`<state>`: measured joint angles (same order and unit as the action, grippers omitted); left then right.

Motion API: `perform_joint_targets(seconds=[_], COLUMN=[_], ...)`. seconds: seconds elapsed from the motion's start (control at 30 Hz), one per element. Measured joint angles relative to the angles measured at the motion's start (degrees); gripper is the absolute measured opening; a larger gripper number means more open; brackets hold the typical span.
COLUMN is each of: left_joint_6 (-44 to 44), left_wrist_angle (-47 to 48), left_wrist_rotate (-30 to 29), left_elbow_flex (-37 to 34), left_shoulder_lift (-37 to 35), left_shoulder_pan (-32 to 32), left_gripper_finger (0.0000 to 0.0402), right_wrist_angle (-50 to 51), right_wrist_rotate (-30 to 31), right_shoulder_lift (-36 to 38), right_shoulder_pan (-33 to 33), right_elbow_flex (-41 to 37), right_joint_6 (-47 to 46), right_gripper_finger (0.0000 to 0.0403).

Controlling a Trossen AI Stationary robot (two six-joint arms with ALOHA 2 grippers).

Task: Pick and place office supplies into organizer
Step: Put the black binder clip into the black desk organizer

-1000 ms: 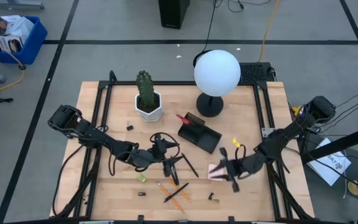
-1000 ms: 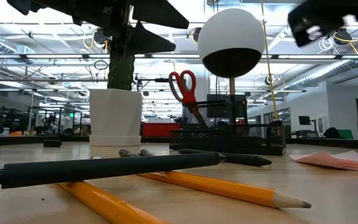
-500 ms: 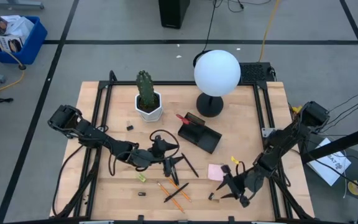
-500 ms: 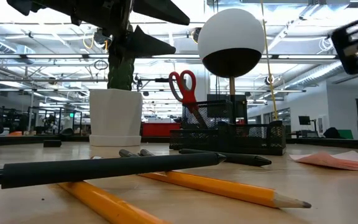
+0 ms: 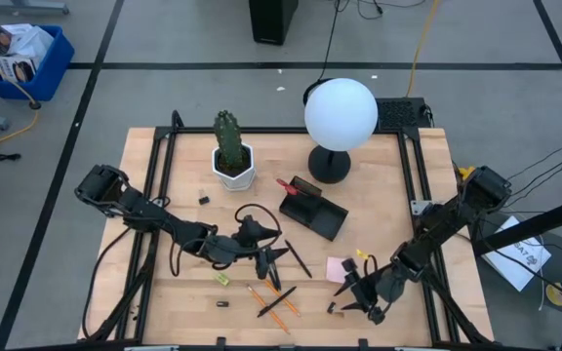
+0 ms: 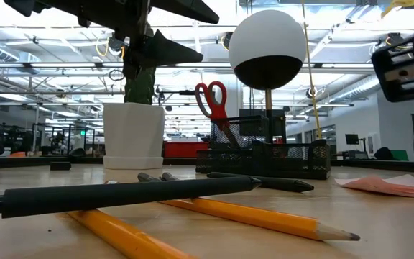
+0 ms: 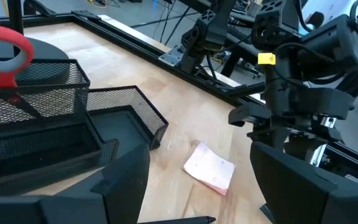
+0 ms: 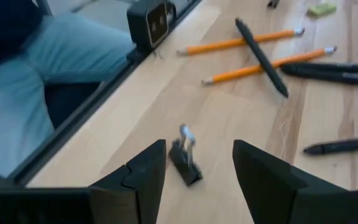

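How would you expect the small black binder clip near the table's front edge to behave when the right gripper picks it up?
The binder clip looks small and rigid, so probably light. Its wire handle stands up and may pivot. The open right gripper straddles it; it could skid on the smooth table.

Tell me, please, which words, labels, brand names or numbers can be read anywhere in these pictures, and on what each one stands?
No text can be read in any view.
White sheet on the floor beside the table: dark print, too small to read.
Packets in the blue bin: printing too small to read.
Yellow tag on the right arm, in the left wrist view: no lettering legible.
Pink sticky-note pad: faint marks, unreadable.
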<state>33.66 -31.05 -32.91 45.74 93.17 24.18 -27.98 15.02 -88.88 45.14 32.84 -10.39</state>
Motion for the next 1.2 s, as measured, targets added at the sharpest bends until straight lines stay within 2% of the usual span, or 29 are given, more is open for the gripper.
perform_joint_targets(seconds=[0.23, 0.4, 0.87, 1.2], left_joint_6=[0.06, 0.12, 0.78, 0.11], left_wrist_angle=[0.00, 0.00, 0.00, 0.00], left_wrist_rotate=[0.02, 0.04, 0.04, 0.04], left_elbow_flex=[0.00, 0.00, 0.00, 0.00], left_shoulder_lift=[0.00, 0.00, 0.02, 0.02], left_shoulder_pan=[0.54, 0.70, 1.07, 1.05], left_gripper_finger=[0.0285, 0.0285, 0.0285, 0.0285], right_wrist_angle=[-1.71, -7.34, -13.93, -13.80], right_wrist_rotate=[-0.20, -0.24, -0.32, -0.28], right_shoulder_lift=[-0.24, -3.75, -9.93, -9.97], right_shoulder_pan=[-0.19, -0.19, -0.21, -0.23], right_elbow_flex=[0.00, 0.00, 0.00, 0.00], right_joint_6=[0.67, 0.78, 0.29, 0.57], right_gripper_finger=[0.0180, 0.0177, 0.0167, 0.0120])
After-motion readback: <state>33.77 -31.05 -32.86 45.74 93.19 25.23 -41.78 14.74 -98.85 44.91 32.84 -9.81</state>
